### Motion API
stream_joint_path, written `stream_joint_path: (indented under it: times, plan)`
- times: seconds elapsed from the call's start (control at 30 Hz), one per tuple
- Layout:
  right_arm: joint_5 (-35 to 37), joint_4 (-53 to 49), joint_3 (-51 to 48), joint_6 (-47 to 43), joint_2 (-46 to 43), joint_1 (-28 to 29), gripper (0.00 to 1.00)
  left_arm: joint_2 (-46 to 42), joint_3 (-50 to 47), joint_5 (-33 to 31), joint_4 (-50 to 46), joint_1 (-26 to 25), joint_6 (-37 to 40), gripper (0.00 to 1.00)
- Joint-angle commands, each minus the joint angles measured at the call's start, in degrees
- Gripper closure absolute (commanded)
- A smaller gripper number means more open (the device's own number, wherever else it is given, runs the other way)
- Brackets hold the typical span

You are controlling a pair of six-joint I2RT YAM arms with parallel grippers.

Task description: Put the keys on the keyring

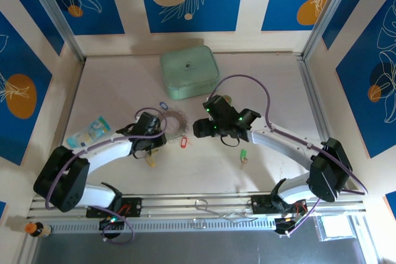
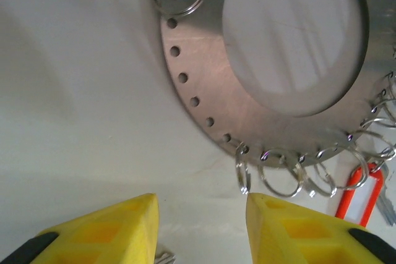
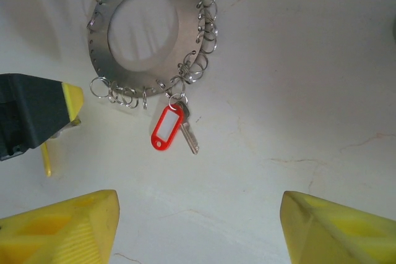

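Keyring (image 3: 189, 38) lies ahead of the left claw (image 2: 201, 202) and right claw (image 3: 199, 199), both spread, empty.

Left pincer (image 2: 202, 227) crowds keyring (image 2: 198, 72); table (image 3: 297, 91) beside it holds yellow key.

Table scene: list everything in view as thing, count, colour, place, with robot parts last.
table: 1, pale, under everything
keyring: 1, silvery disc with a hollow centre, mid-table between the grippers
split rings: many, silvery, along the keyring's rim
red key: 1, red, at the keyring's near rim, apparently hooked on
blue key: 1, blue, just beyond the keyring
green key: 1, green, near right, apart from the keyring
yellow key: 1, yellow, just nearside of the left gripper
case: 1, mint-green, far centre
packet: 1, teal, left side
bottle: 1, orange cap, near-left corner
left gripper: 1, yellow fingers, open, beside the keyring
right gripper: 1, yellow fingers, open, facing the red key
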Motion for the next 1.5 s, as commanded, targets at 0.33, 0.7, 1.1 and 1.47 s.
stream_joint_path:
  times: [0.33,0.7,1.1,1.47]
  plan:
    - [0.72,1.06,-1.70,1.11,-2.07,-1.79,0.30,5.05,2.81,-1.39,3.92,-1.88,-3.55,0.69]
    - [0.38,1.65,-1.63,1.16,-2.20,-2.31,0.30,6.13,2.64,-0.80,4.36,-2.10,-3.34,0.87]
    - [1.47,1.85,-2.22,1.38,-3.98,-2.97,0.30,-1.11,6.60,-7.92,-1.46,-6.02,4.34,1.00]
    - [0.91,1.73,-2.15,-0.22,-6.50,-6.10,0.30,-9.45,11.89,-8.98,4.86,-7.62,32.33,1.00]
